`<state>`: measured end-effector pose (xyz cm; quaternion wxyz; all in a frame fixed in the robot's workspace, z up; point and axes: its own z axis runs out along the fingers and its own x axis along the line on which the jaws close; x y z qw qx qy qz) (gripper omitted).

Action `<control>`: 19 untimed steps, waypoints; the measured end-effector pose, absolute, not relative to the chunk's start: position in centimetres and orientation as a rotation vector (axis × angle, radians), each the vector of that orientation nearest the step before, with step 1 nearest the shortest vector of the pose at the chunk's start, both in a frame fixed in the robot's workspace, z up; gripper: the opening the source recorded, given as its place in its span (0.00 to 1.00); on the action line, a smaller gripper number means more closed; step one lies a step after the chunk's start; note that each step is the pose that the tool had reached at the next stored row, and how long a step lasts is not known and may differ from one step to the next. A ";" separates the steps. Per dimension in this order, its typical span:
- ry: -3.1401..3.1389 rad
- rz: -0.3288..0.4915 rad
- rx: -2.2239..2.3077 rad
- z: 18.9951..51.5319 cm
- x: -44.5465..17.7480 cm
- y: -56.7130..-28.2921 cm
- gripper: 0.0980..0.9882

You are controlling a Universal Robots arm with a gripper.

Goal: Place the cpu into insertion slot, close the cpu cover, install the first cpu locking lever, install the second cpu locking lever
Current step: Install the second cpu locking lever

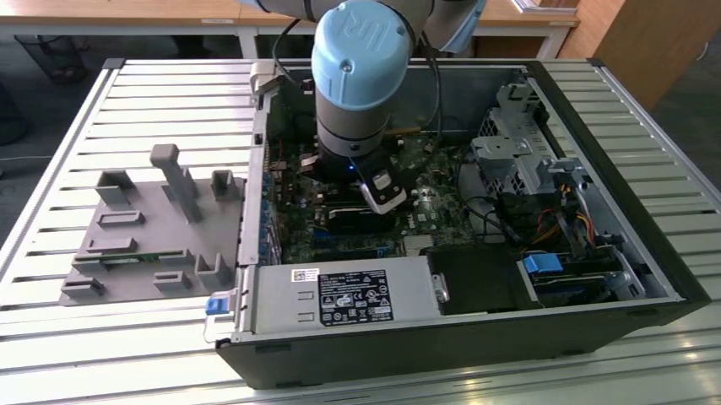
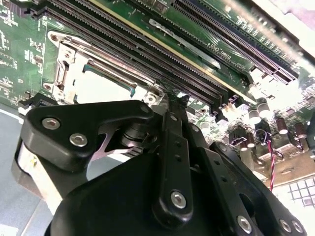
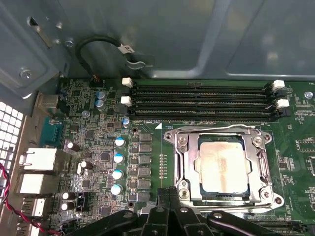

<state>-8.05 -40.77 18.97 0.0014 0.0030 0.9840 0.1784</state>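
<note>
The cpu [image 3: 222,166] lies flat in the insertion slot [image 3: 276,199] on the green motherboard, its dull metal top showing through the square opening of the cpu cover [image 3: 191,164]. The silver cover lies down over the chip. A thin wire lever [image 3: 211,129] runs along the socket's side nearest the memory slots. My gripper [image 3: 168,194] hangs just off the socket's edge, fingers pressed together and holding nothing. In the second wrist view the gripper [image 2: 172,101] tips sit at a corner of the socket, beside the cpu [image 2: 98,86]. The gripper [image 1: 383,194] is inside the open computer case.
Long black memory slots [image 3: 202,101] run beside the socket. Capacitors [image 3: 118,157] and rear ports [image 3: 37,160] stand on its other side. The power supply [image 1: 344,295] and drive cage [image 1: 518,152] crowd the case. A grey fixture [image 1: 147,228] sits on the slatted table at the exterior view's left.
</note>
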 end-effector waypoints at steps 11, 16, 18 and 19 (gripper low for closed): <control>3.087 0.568 0.009 18.7 -8.1 -40.8 0.01; 3.087 0.568 0.009 18.7 -8.1 -40.8 0.01; 3.087 0.568 0.009 18.9 -8.1 -40.8 0.01; 3.087 0.568 0.009 19.1 -8.1 -40.8 0.01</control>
